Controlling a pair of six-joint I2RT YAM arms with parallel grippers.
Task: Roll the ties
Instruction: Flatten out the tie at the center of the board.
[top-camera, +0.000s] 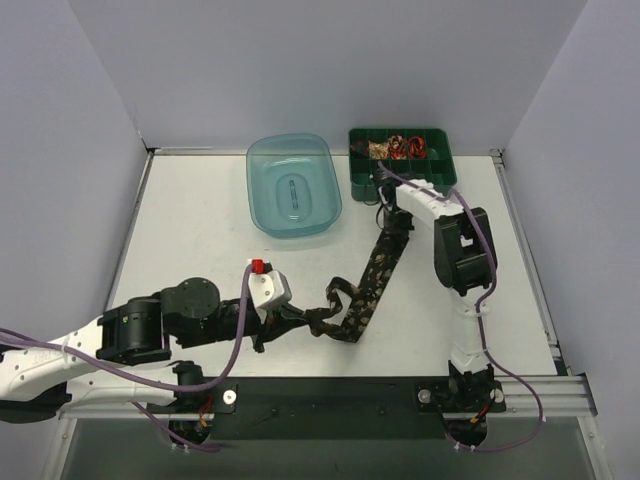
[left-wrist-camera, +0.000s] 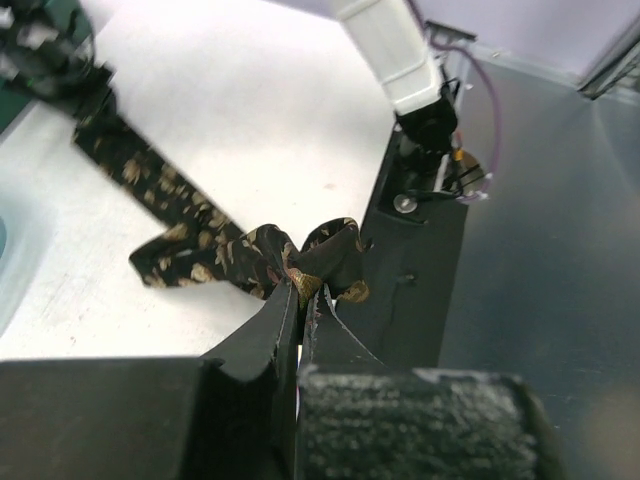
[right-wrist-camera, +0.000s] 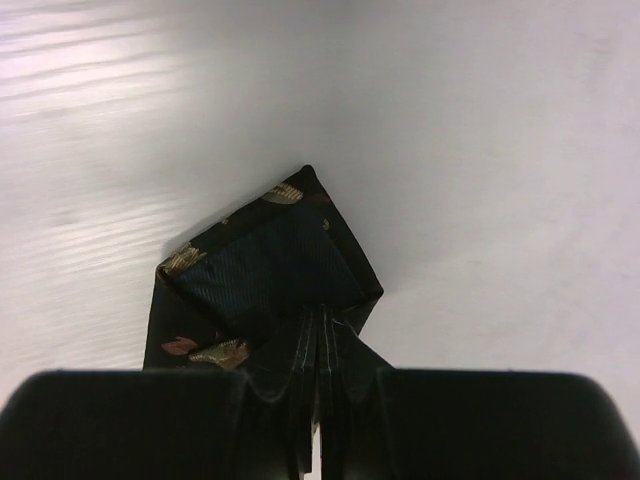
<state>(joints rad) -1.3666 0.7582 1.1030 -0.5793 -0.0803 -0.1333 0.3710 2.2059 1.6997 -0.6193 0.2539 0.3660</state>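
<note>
White tabletop (top-camera: 200, 230) boxed in by pale lavender walls (top-camera: 300, 60) fills the top view, and across it runs one long narrow black fabric necktie with a small gold-tan floral pattern (top-camera: 375, 270), stretching from about 1 o'clock down toward 6 o'clock, where it bends and bunches off toward 7. Each end is pinched. The left gripper (top-camera: 285, 322), at 7 o'clock by the near edge, has its jaws closed tight on a crumpled fold of the necktie (left-wrist-camera: 190, 245), as its own camera shows at the fingertips of the left gripper (left-wrist-camera: 300, 290). The right gripper (top-camera: 385, 195), at 1 o'clock, is likewise clamped on the pointed end, and its wrist view shows the tip of the necktie (right-wrist-camera: 270, 260) poking out beyond the right gripper (right-wrist-camera: 320, 320). Holding both ends this way probably pulls the band straight so a neat roll can start from one end. One translucent blue plastic tub (top-camera: 258, 205) sits at 12 o'clock. Just beside it at 1 o'clock, one dark green compartmented plastic tray (top-camera: 450, 160) holds small red and beige patterned fabric coils (top-camera: 400, 147), seemingly rolled ties parked there, too small to count. No roll is yet formed in this necktie.
</note>
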